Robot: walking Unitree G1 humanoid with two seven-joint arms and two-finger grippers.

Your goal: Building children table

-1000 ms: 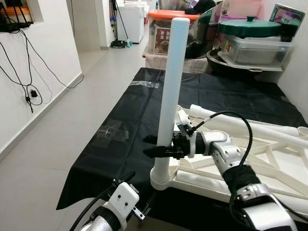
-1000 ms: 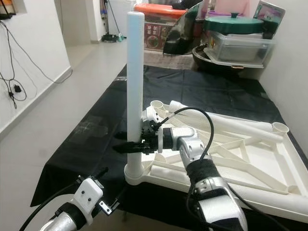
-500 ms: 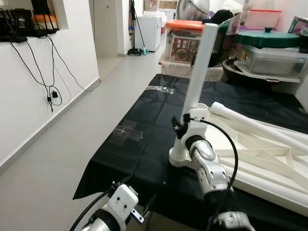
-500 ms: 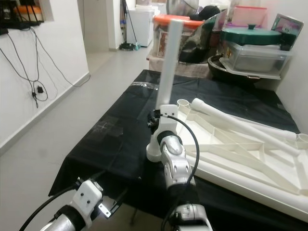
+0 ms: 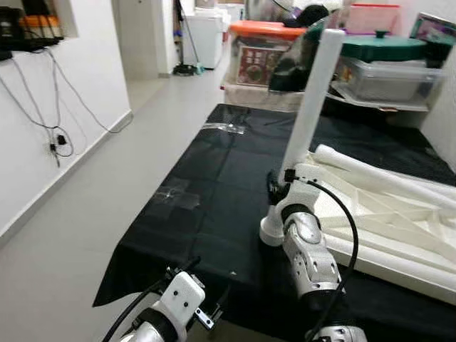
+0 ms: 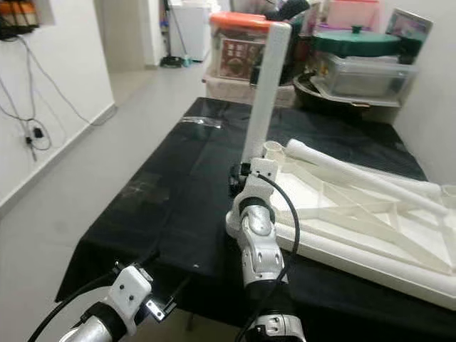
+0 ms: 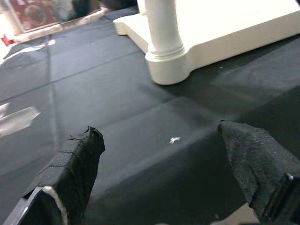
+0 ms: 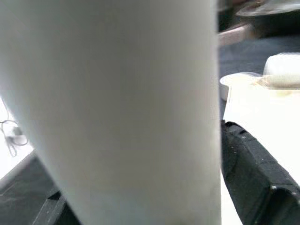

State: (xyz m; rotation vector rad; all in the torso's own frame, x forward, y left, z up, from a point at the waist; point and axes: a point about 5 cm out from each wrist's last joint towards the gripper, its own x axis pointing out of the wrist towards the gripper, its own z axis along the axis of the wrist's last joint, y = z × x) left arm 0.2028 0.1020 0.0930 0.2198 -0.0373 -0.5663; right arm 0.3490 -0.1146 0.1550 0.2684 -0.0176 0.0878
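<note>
White table leg stands upright at frame centre, right gripper clamped on it; left gripper, lower left, spread apart over black cloth

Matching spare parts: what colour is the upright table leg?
White; the table leg shows best in the right eye view.

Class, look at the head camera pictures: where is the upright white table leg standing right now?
The upright white table leg stands in the near-left corner socket of the upturned white tabletop on the black sheet, with the right claw around its lower part.
</note>
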